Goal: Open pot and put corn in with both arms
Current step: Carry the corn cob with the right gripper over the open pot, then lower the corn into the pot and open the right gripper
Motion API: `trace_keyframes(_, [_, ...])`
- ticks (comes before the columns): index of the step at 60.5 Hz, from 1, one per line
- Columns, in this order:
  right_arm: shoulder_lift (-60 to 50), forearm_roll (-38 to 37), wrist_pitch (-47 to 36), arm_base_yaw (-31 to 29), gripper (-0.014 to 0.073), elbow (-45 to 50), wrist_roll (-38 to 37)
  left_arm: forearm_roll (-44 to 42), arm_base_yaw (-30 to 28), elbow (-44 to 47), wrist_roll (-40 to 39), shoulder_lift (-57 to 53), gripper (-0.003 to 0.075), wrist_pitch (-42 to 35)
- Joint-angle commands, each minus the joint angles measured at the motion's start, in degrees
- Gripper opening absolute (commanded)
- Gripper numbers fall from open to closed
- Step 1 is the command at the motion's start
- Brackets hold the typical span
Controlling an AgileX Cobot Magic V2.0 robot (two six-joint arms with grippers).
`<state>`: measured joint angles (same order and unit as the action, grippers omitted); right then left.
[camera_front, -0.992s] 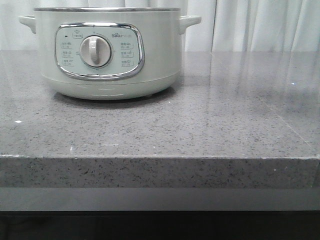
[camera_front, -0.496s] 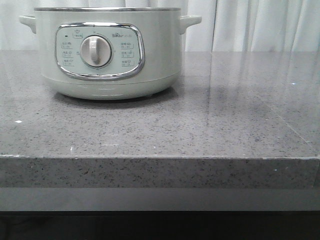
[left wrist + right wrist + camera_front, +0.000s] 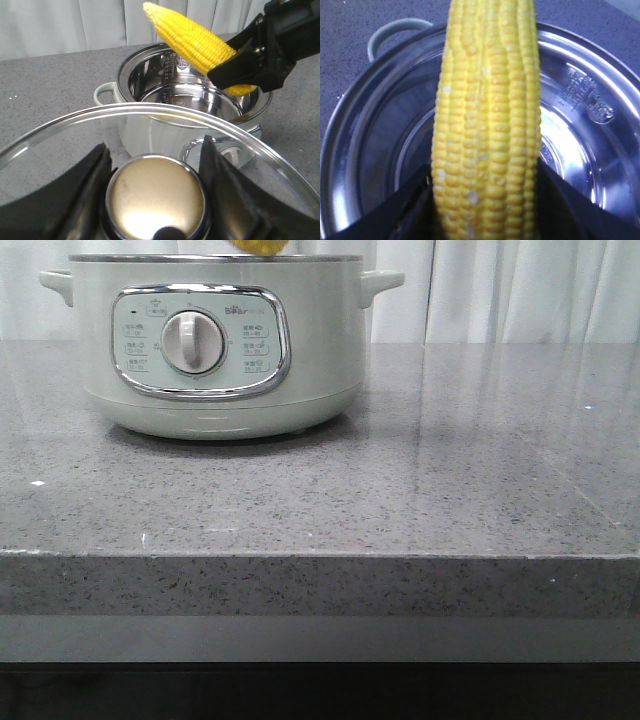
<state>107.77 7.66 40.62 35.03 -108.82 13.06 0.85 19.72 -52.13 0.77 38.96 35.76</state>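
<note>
**Corn held over the open pot, lid lifted clear**

White curtains hung behind a speckled grey bench, and on it stood the pot, pale grey-green, its chrome-framed panel and white dial facing the front camera. From that view only a sliver of yellow showed above the rim.

The left claw was pinched on the brass-coloured knob of the glass lid, one dark finger on each side of the knob. The lid was off the pot, and the pot sat beyond the claw, its steel bowl open and shiny, with one pale handle showing at its side.

The right claw was closed on the corn, black fingers pressing the cob from both sides near its thicker end. The cob ran out ahead of the claw, its tapered tip free. In the left wrist view it slanted above the pot's mouth, tip raised, with the gripped end over the open bowl. The bowl lay directly below the right claw. Whether the cob touched the rim could not be told.
</note>
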Motion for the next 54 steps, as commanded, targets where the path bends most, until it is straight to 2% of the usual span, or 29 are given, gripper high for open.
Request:
trace_keyframes(1, [-1.9, -0.6, -3.2, 0.0, 0.0293, -2.7, 1.5, 0.1, -0.2, -2.2, -0.2, -0.2, 0.024, -8.1])
trace_keyframes(20, [0.2, -3.1, -0.5, 0.0, 0.0303, -2.7, 1.5, 0.1, -0.2, -2.2, -0.2, -0.2, 0.024, -8.1])
trace_keyframes(37, [0.5, -3.1, -1.1, -0.2, 0.0501, -2.7, 1.4, 0.1, -0.2, -2.2, -0.2, -0.2, 0.024, -8.1])
trace_keyframes(54, [-2.0, -2.9, 0.7, -0.4, 0.0519, -2.7, 0.8, 0.1, -0.2, -2.2, -0.2, -0.2, 0.024, -8.1])
